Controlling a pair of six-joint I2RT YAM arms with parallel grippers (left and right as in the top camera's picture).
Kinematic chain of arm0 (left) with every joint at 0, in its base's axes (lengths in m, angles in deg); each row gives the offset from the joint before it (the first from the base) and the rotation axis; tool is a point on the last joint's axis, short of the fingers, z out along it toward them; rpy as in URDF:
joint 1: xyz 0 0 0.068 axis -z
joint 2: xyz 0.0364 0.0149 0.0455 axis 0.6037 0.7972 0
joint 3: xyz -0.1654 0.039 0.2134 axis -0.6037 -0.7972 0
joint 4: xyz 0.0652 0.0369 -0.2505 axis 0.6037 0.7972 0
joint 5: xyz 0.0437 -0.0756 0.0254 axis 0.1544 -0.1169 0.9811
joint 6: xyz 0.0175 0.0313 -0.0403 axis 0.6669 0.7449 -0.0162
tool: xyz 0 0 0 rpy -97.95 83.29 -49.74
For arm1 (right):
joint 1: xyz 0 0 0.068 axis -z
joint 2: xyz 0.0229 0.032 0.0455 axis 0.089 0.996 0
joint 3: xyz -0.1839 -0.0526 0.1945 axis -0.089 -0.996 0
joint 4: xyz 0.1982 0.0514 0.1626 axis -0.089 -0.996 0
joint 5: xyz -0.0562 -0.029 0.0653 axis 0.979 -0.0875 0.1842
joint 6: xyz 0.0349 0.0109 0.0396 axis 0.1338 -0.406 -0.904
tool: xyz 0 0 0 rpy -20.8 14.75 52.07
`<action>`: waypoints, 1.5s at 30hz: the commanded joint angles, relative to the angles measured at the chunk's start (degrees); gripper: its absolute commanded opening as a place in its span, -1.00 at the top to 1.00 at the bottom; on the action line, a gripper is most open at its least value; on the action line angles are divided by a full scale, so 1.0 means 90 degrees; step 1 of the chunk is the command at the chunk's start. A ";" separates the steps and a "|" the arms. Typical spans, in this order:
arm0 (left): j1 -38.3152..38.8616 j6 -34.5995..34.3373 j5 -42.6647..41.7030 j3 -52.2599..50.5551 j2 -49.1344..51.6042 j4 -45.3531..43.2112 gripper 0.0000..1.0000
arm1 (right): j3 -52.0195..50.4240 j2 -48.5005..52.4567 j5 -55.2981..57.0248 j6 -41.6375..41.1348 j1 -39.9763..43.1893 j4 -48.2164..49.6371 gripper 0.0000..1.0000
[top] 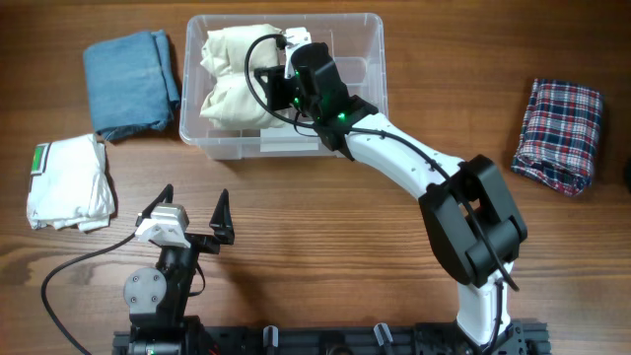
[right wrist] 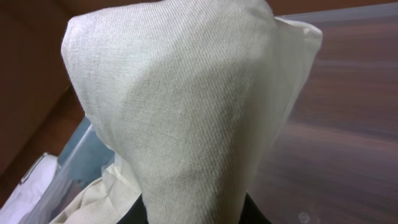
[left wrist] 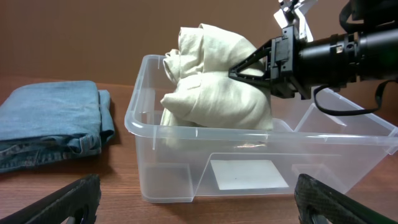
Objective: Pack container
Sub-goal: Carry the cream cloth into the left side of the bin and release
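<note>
The clear container (top: 370,59) stands at the back middle of the table; it also shows in the left wrist view (left wrist: 186,168) with its white label (left wrist: 247,174). A cream folded garment (top: 232,74) fills its left half and rises above the rim (left wrist: 211,87). My right gripper (top: 274,87) reaches over the container and is shut on the cream garment, which fills the right wrist view (right wrist: 186,112). My left gripper (top: 192,212) is open and empty near the table's front, facing the container; its fingertips show at the lower corners of the left wrist view (left wrist: 193,202).
Folded blue jeans (top: 128,81) lie left of the container, also in the left wrist view (left wrist: 50,124). A white folded garment (top: 67,182) lies at the left edge. A plaid folded garment (top: 559,133) lies at the right.
</note>
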 commanded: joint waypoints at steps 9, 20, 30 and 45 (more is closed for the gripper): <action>-0.0034 -0.0034 -0.0051 -0.0041 -0.0046 0.0012 -0.99 | 0.0155 0.0109 -0.0075 -0.0172 0.0015 0.0100 -0.25; -0.0034 -0.0034 -0.0051 -0.0041 -0.0046 0.0012 -1.00 | 0.4724 0.0085 -0.0039 0.2147 0.0369 -0.6751 -0.36; -0.0034 -0.0034 -0.0051 -0.0041 -0.0046 0.0012 -1.00 | 0.4707 0.1685 -0.0066 0.1950 0.0495 -0.6691 -0.37; -0.0034 -0.0034 -0.0051 -0.0041 -0.0046 0.0012 -1.00 | 0.4707 0.2489 -0.2186 0.1557 0.0554 -0.6001 -0.35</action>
